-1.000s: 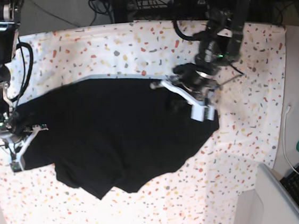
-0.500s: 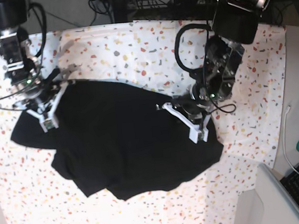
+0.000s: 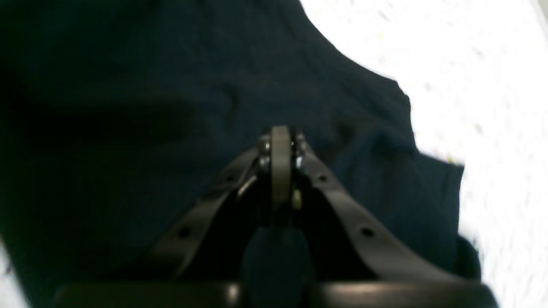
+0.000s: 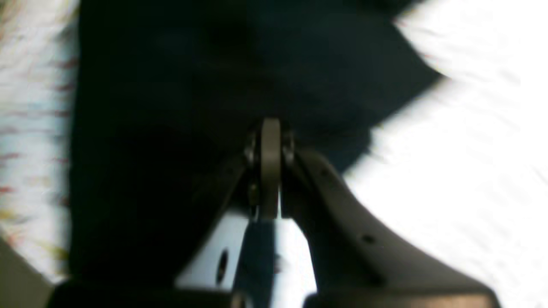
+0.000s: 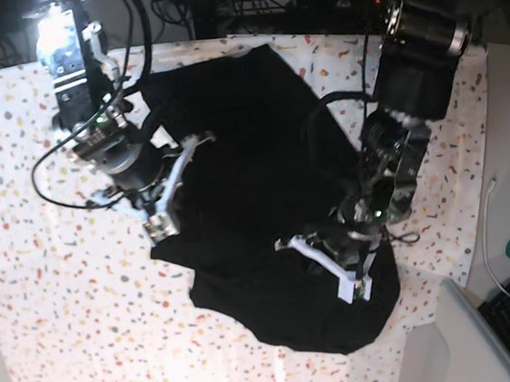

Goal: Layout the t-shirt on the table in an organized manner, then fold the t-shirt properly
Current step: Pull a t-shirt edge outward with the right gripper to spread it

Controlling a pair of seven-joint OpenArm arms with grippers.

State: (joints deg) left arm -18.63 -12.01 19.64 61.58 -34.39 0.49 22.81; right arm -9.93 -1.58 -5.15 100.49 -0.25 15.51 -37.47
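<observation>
Across the middle of the bench (image 5: 26, 270) the t-shirt (image 5: 254, 182) lies bunched and skewed, one part reaching toward the far edge and another hanging near the front right corner, so we judge we are in the laying-out stage, with no folding begun. Our right tool (image 5: 160, 201) sits over the cloth's left margin and our left tool (image 5: 341, 269) over its lower right part; both wrist views show the fingers pressed together at the tip with black fabric around them, so we read each as closed, most likely pinching cloth, though blur keeps us from seeing the pinch itself. To do this well we want both tools holding only one layer at matching points, such as the two shoulders or two hem corners, which we cannot identify here. We should pull apart evenly until the fabric goes taut, keep it low over the bench, and set it down square to the bench edge, away from the front right corner
</observation>
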